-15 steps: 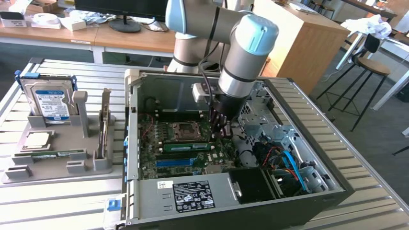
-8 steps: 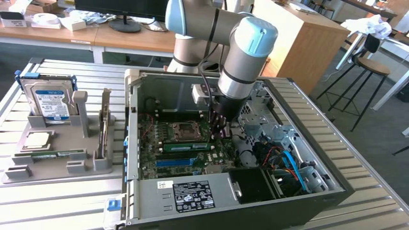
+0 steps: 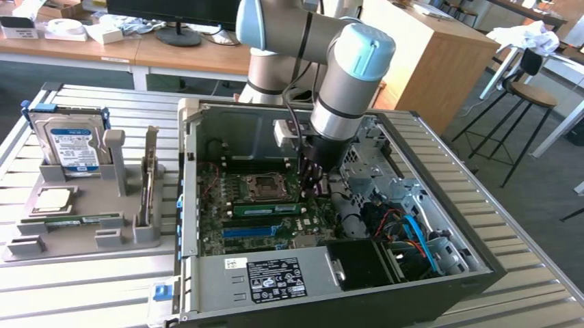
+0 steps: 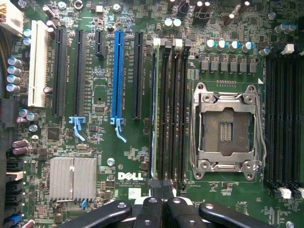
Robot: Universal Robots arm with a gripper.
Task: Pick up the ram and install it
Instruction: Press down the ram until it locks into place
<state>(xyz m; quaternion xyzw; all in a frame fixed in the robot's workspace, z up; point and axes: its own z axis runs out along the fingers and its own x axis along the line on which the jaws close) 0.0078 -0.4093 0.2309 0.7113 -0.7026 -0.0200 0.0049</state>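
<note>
End effector [image 4: 161, 186] over DELL-marked motherboard [image 4: 95, 142]

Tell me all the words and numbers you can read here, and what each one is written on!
"DELL": white letters on the green circuit board.
Small print under that word: "ALL RIGHTS RESERVED" and "COPYRIGHT", the rest too small to read.
White letters beside the long slots: too small to read.
Blue and white label on the hard drive: too blurred to read.
White sticker on the computer case: too small to read.
</note>
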